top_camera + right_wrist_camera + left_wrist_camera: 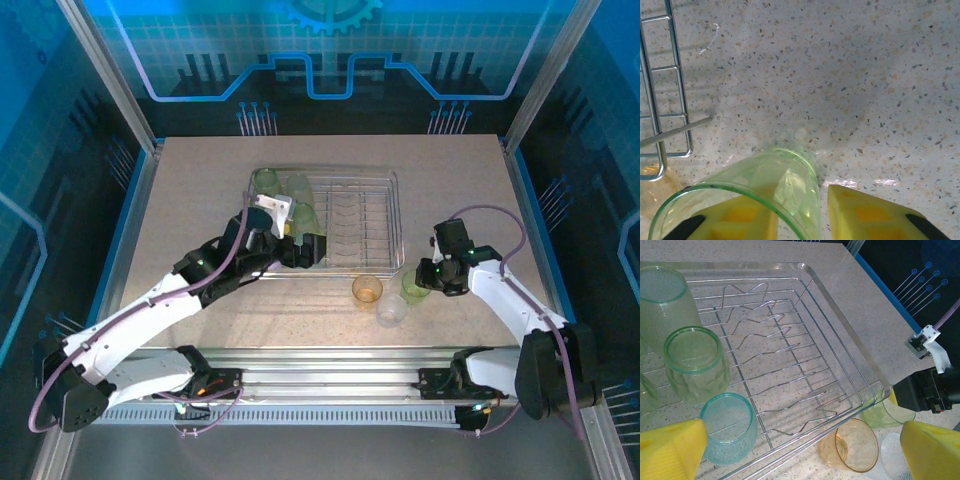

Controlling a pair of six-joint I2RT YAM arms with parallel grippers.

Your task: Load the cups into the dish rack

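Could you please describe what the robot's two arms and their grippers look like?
The left arm and right arm have white links with black joints, small green lights and a lilac cable looping along each. The left gripper and right gripper are black, with blocky yellow pads.

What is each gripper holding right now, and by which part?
Left gripper: nothing, open. Right gripper straddles the green cup at its rim, one finger inside; firm grip cannot be told.
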